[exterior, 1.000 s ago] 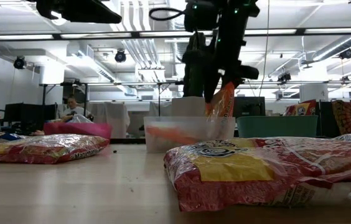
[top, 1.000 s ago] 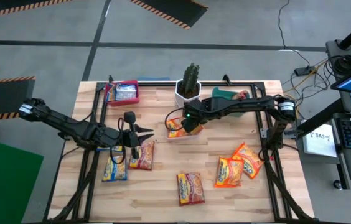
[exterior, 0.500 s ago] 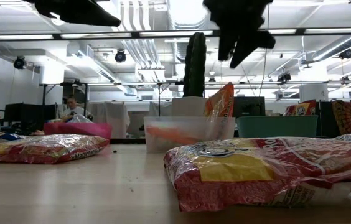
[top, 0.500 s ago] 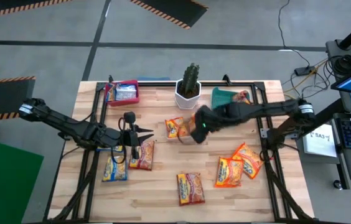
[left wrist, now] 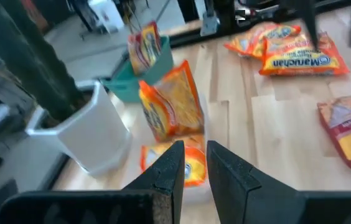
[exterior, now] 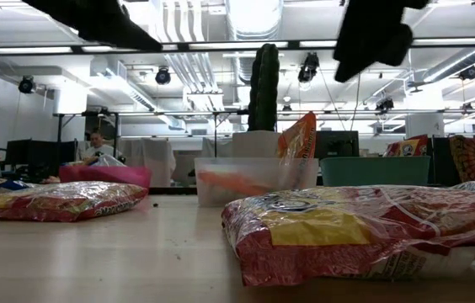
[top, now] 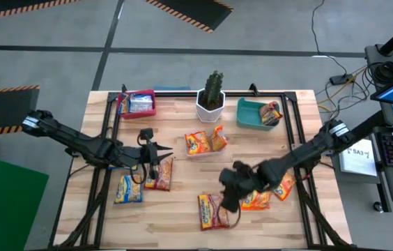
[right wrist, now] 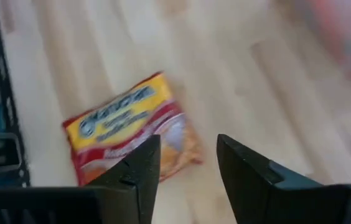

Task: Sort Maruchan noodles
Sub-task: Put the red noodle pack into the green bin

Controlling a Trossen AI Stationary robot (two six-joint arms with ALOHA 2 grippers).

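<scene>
Maruchan packets lie flat on the wooden table: two yellow-and-blue ones (top: pixel 128 188), a red-orange one (top: pixel 159 173), a red-and-yellow one (top: pixel 212 211) and two orange ones (top: pixel 256 199). Two more orange packets are in a clear bin (top: pixel 205 143); one (exterior: pixel 299 139) leans upright against its wall. My right gripper (top: pixel 228 197) hangs open above the red-and-yellow packet (right wrist: pixel 129 134), touching nothing. My left gripper (top: pixel 163 152) hovers at mid-left, narrowly open (left wrist: pixel 191 165) and empty, pointing at the clear bin.
A cactus in a white pot (top: pixel 212 97) stands at the far edge behind the clear bin. A teal bin (top: pixel 252 115) holds one packet, and a red bin (top: pixel 137 103) at far left holds packets. Black frame rails run along both table sides.
My right gripper has let go of an orange packet in the clear bin, where it now leans upright. It rose and swung toward the table's near edge, ending above the red-and-yellow packet. The left gripper sank and turned a little.
</scene>
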